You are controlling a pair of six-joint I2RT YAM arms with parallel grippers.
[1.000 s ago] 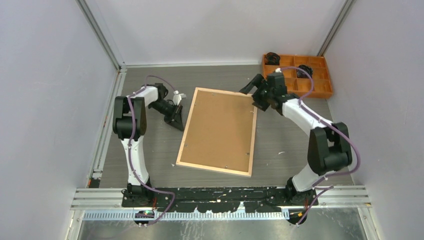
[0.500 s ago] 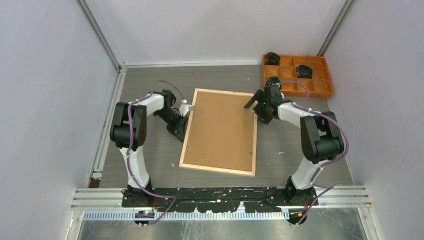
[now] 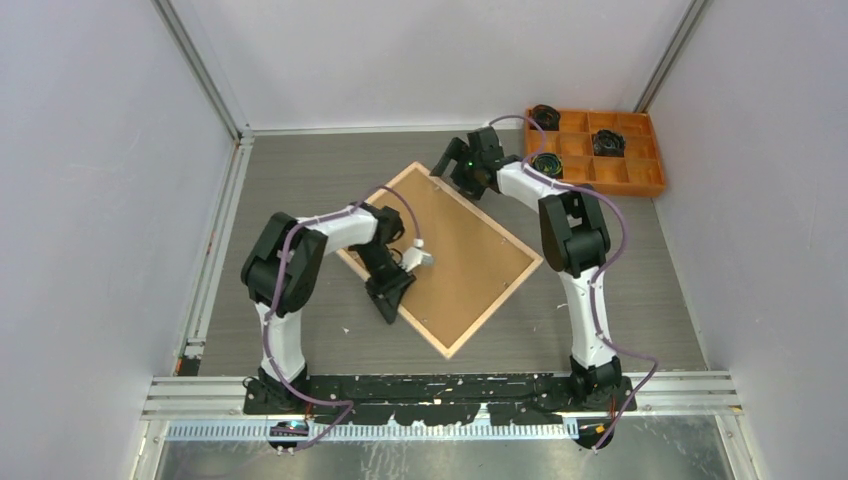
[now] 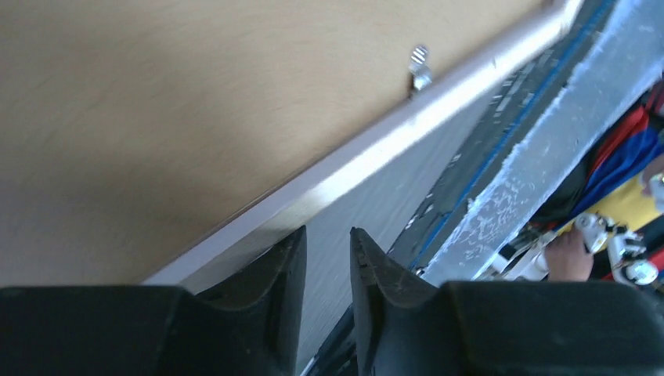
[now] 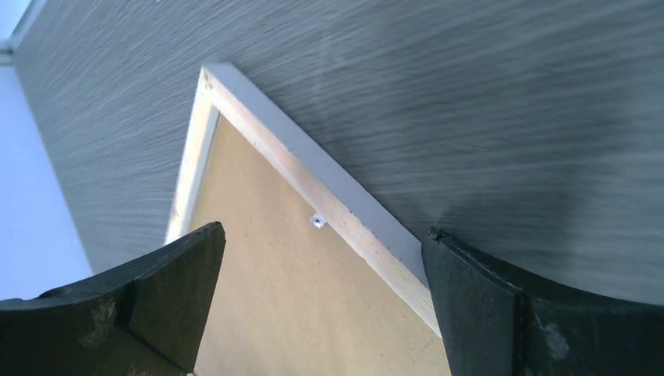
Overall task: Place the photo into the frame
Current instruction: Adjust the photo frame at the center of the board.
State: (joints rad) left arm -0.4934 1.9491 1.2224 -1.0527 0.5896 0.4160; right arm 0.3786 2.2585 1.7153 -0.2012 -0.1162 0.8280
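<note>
Top view: the frame [image 5: 348, 207] lies flat on the grey surface [image 3: 300, 180], wood back up. It sits diagonally, with 1 corner toward the arm bases and 1 toward the back wall. A brown backing board [image 3: 455, 255] fills its opening. 1 small metal clip [image 4: 420, 66] sits at the board's edge against the rail in the left wrist view, and 1 more shows in the right wrist view.

Left tool [image 4: 327, 233]: low at the frame's near-left rail, about midway along it. The fingers are nearly pressed together, with a narrow slit between them. Only grey surface shows through the slit, so nothing is pinched. The rail runs up to the outer side of 1 finger [image 4: 286, 262]; cannot tell whether they touch.

Right tool [image 5: 322, 229]: over the frame's far corner, fingers spread wide. The corner lies in the gap, its rail runs up to the inner side of 1 finger, and nothing is gripped.

Orange tray [image 3: 640, 187]: at the far right of the surface, well apart from the frame. Dark items sit in 3 of its compartments, too small to identify.
</note>
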